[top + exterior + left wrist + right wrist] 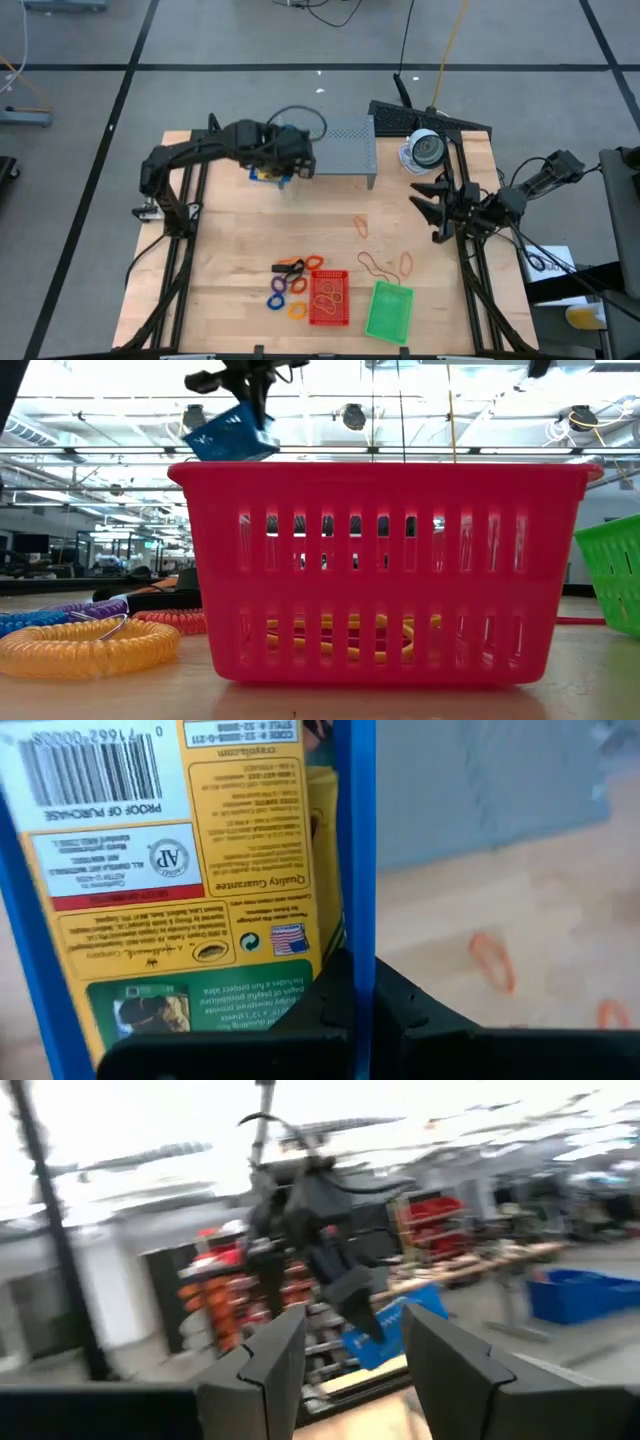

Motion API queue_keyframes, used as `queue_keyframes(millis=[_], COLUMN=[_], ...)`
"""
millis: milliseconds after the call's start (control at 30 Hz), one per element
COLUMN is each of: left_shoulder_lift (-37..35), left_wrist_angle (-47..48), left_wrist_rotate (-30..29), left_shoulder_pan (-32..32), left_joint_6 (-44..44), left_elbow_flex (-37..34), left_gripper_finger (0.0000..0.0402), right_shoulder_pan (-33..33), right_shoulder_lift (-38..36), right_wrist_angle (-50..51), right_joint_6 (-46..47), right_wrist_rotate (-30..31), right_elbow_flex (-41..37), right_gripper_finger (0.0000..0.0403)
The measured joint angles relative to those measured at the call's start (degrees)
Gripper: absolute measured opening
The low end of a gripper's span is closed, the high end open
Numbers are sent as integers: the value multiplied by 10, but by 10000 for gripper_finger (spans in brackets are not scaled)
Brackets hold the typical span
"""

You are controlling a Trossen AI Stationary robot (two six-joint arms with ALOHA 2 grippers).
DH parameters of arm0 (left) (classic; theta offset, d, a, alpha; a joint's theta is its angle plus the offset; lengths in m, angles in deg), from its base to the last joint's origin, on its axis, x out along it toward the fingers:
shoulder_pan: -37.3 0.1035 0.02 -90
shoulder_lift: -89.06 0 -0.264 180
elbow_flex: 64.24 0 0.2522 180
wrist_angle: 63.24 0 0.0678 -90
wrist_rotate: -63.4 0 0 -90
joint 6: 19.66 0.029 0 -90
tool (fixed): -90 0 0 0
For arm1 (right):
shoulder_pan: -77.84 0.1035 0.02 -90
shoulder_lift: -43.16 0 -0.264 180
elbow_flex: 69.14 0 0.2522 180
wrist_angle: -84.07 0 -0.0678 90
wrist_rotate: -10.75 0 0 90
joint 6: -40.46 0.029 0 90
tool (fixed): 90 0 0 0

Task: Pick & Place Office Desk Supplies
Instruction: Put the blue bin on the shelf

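A pale wooden surface (250,230) stood on a grey floor crossed by dark lines, with a bright workshop hall behind it. The left hand (283,170), raised beside the grey perforated shelf (345,148) near the far edge, was clenched on the wall of a blue mesh tray (230,435); a yellow-and-green crayon box (190,890) inside filled most of the wrist camera's view, its upper part cut off. From above, arm and wrist hid nearly all of the tray. The right hand (432,207) hung released, fingers apart, at the surface's right edge, grasping nothing. In the level view the red mesh tray (385,570) blocked most of the surface; yellow shapes showed through its slots but could not be made out. The green mesh tray (389,311) lay just beside it near the front edge, coloured rings (288,287) to its left. Rubber bands (385,265) lay scattered across the otherwise open middle.
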Motion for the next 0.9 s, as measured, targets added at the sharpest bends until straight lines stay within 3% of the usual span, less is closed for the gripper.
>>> queue_keyframes(millis=[100,300,667,900], left_shoulder_lift=[2,17,75,89], left_wrist_angle=[-34,-56,-117,-118], left_wrist_rotate=[0,-3,65,71], left_shoulder_pan=[28,72,131,136], left_joint_6=[32,73,111,110], left_elbow_flex=[0,0,0,9], left_gripper_finger=[1,1,1,1], right_shoulder_pan=[-1,-1,-1,-3], right_shoulder_lift=[0,0,-2,-6], right_wrist_angle=[-37,-108,-111,-107], right_joint_6=[-17,-96,-98,-101], right_wrist_rotate=[42,42,43,58], right_elbow_flex=[0,0,0,0], right_gripper_finger=[155,155,155,155])
